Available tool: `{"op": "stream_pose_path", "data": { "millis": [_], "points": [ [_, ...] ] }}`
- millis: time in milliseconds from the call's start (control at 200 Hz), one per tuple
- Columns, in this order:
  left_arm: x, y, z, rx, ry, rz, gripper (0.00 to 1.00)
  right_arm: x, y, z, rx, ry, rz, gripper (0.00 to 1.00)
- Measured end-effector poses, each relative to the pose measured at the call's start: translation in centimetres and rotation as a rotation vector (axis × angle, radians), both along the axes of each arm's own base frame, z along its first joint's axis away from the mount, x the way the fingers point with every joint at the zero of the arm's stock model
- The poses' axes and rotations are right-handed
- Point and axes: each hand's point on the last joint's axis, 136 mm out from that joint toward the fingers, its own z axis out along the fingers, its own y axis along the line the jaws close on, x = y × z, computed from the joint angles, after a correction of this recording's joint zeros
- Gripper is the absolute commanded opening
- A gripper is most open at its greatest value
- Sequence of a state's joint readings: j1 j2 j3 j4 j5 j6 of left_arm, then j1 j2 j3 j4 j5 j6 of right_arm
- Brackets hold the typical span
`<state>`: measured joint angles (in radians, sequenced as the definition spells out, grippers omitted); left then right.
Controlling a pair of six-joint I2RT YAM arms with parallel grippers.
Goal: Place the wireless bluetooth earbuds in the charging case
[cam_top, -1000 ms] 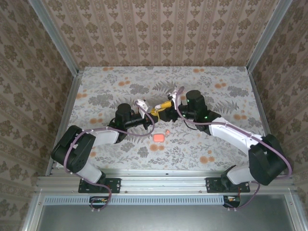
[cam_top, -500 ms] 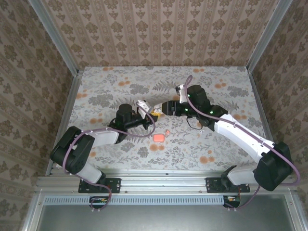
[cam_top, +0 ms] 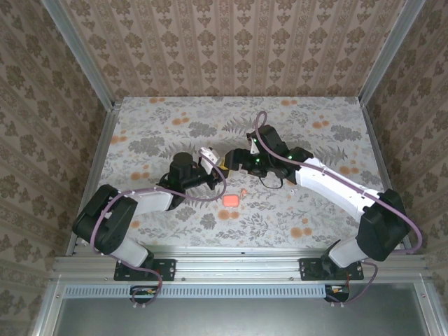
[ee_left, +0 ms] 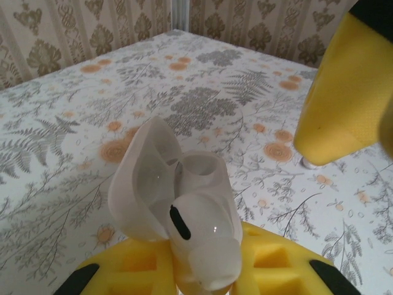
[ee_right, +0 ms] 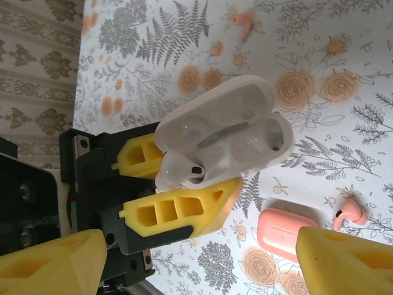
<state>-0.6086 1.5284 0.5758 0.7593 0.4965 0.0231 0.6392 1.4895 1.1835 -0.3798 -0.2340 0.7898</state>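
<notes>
Right, the left gripper [cam_top: 212,162] is up off the floral table [cam_top: 161,119] at centre. Its yellow fingers [ee_right: 184,212] are clamped on the white charging case [ee_right: 239,126], one on either side of its lower end. The case is hinged wide open, and its long axis runs out and away from the left fingertips. The wells of the open inside are turned straight toward the right wrist camera. In the left wrist view the lid leans over to the left of the body.

A white earbud [ee_right: 178,174] sits at the gripped end between the two left fingers. Its rounded head pokes out and shows a dark oval mark. I cannot tell how deep it is seated.

The right gripper [cam_top: 234,162] hangs just right of the case. Its fingers [ee_right: 55,264] are spread wide with nothing between them.

Down on the table, nearer than the grippers, the coral case [cam_top: 231,199] lies flat and closed, its long side running left to right. One coral earbud [cam_top: 243,190] lies just off its far right corner, apart from it. A second coral earbud [ee_right: 242,23] lies further off on the table.
</notes>
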Motion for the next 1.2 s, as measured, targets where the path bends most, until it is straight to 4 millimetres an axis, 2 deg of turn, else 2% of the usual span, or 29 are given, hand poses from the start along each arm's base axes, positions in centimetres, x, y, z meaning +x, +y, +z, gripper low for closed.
{"op": "stream_pose_path", "data": {
  "millis": [355, 615, 960, 1200],
  "points": [
    [0.3, 0.8, -1.1, 0.029, 0.027, 0.037, 0.09, 0.4, 0.3, -1.0, -0.018, 0.029, -0.002, 0.81],
    [-0.4, 0.2, 0.6, -0.006, -0.014, 0.005, 0.09, 1.3, -0.7, -1.0, 0.005, 0.020, -0.041, 0.78],
    [-0.8, 0.5, 0.1, -0.005, -0.004, -0.006, 0.08, 1.1, -4.0, 2.0, 0.055, -0.052, -0.104, 0.76],
    [-1.4, 0.2, 0.4, -0.016, -0.002, -0.045, 0.08, 1.0, -4.0, 2.0, 0.063, -0.044, -0.098, 0.73]
  ]
}}
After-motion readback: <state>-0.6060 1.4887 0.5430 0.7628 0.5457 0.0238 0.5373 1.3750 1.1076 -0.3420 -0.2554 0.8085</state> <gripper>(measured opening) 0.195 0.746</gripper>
